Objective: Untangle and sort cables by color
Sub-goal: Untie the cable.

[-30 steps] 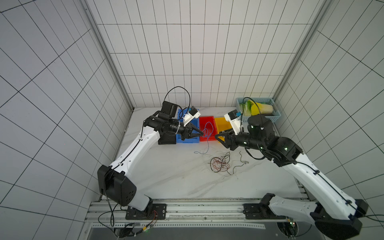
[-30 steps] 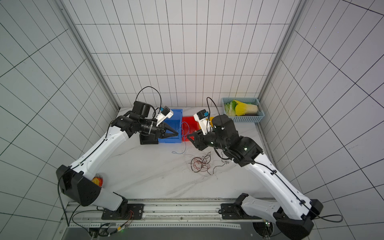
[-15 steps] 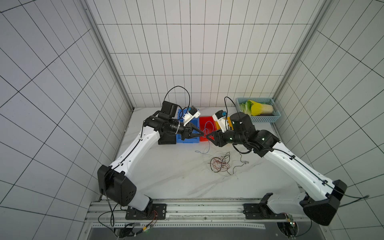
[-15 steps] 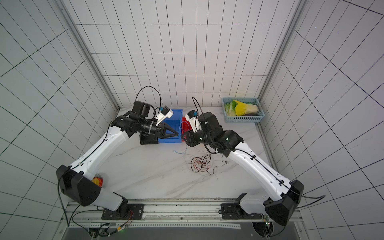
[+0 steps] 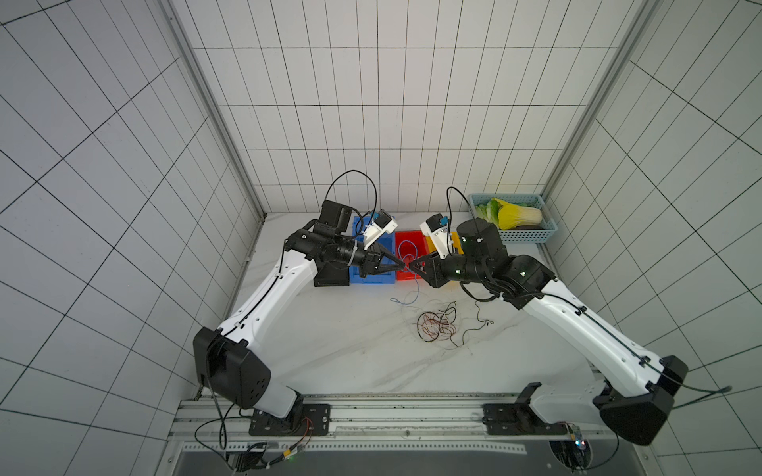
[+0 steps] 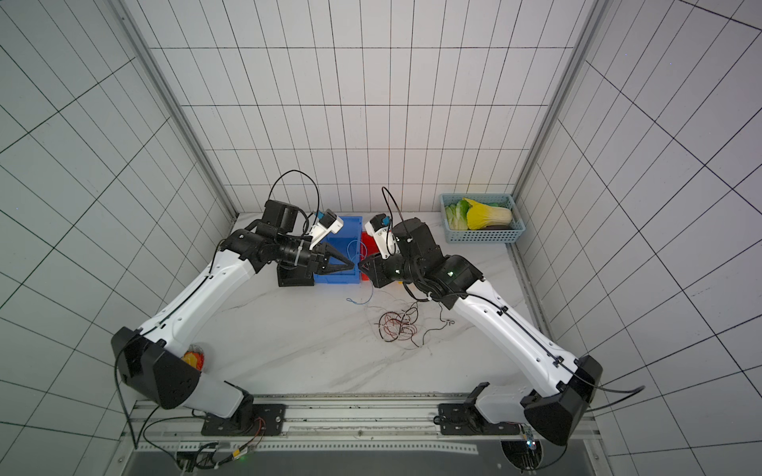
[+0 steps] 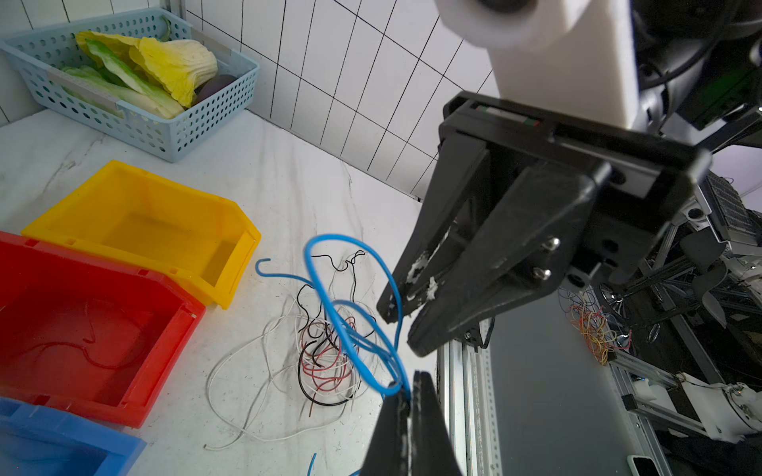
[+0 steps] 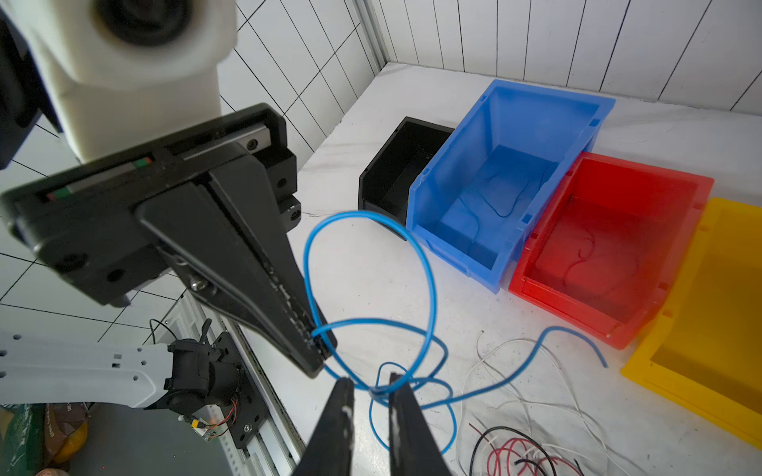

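White marble-look table [image 5: 330, 350] fills lower centre in both top views. Bins in a row mid-frame, L to R: black bin [image 5: 332, 278], blue bin [image 5: 371, 279], red bin [image 5: 418, 237], yellow bin [image 7: 173, 193]. Pale blue basket [image 5: 523, 235] upper right. Loose tangle of cables [image 5: 437, 327] centre-right, red/black/white.

Four bins stand in a row along the far edge of the desk [image 5: 330, 350]: one black bin [image 8: 396, 173], one blue bin [image 8: 453, 165], one red bin [image 8: 643, 171] and one yellow bin [image 8: 709, 288]. One pale blue basket [image 7: 173, 136] in the far right corner holds at least two leafy vegetables [image 7: 177, 70]. One blue cable [image 8: 431, 280] is raised in loops. One tangle [image 7: 325, 354] mixes red, black and white cables, too knotted to count. A few thin cables lie in the blue and red bins, number unclear.
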`<state>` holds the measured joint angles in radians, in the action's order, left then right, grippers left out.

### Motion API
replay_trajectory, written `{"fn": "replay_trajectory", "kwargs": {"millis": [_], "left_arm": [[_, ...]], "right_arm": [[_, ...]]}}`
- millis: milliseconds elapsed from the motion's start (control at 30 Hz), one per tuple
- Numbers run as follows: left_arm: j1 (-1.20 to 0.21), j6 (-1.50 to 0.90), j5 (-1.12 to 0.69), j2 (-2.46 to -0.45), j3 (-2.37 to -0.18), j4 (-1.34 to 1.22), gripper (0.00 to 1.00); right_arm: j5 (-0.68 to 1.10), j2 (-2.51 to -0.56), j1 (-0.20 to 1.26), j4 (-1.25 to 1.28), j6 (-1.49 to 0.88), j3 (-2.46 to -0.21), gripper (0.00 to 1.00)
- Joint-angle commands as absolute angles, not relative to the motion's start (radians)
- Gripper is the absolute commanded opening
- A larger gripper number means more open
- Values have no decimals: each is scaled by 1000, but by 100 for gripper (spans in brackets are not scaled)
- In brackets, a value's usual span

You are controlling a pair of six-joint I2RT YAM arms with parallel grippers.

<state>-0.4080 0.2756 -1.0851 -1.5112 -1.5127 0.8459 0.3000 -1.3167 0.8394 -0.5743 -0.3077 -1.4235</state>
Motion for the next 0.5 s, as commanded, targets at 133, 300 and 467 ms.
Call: {"fn": "replay_trajectory", "kwargs": {"millis": [133, 300, 467], "left_arm": [[-401, 243, -1046, -1489, -1518, 797, 0], [-403, 219, -1056, -1499, -1506, 771, 0], [-404, 216, -1062, -1503, -1506, 769, 0]], "right_arm": [[148, -1241, 840, -693, -276, -1447, 34], [199, -1159, 836, -718, -247, -1430, 32], [319, -1212, 860, -688, -230, -1451, 23]]}}
